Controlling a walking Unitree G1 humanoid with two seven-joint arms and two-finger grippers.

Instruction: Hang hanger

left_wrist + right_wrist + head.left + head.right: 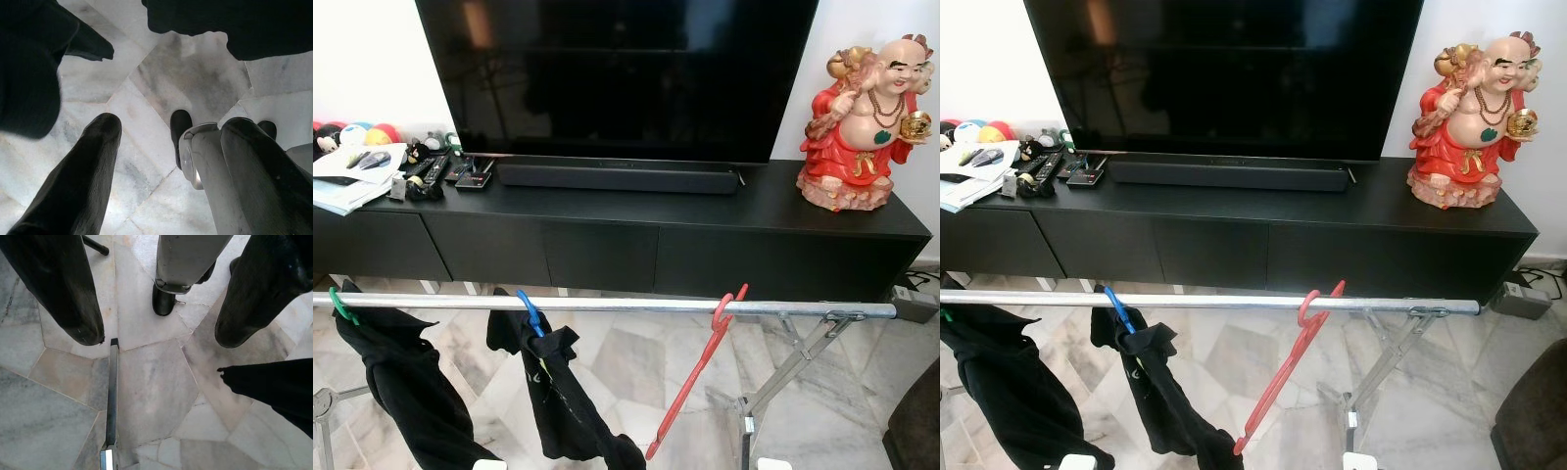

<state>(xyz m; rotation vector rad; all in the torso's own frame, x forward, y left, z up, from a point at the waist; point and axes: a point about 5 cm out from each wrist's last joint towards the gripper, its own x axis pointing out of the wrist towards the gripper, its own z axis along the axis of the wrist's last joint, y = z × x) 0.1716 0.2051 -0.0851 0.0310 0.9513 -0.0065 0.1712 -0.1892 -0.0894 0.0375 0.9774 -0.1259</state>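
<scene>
A red hanger [700,377] hangs by its hook on the silver rail [607,305] of a drying rack, tilted so its body slants down toward the robot's left. Further left on the same rail, a blue hanger [530,311] carries a black garment [558,397], and a green hanger [341,305] carries another black garment [401,387]. Behind the rack stands a black TV console [636,235] with a television [617,73], a soundbar [619,177] and a red laughing Buddha figurine [862,122].

Both grippers hang low, well below the rail and apart from the red hanger. The left gripper [166,161] points at the marble floor [190,73] with fingers spread and nothing between them. The right gripper [161,328] likewise has its fingers wide apart and empty, above the floor and a rack foot bar [112,396].
</scene>
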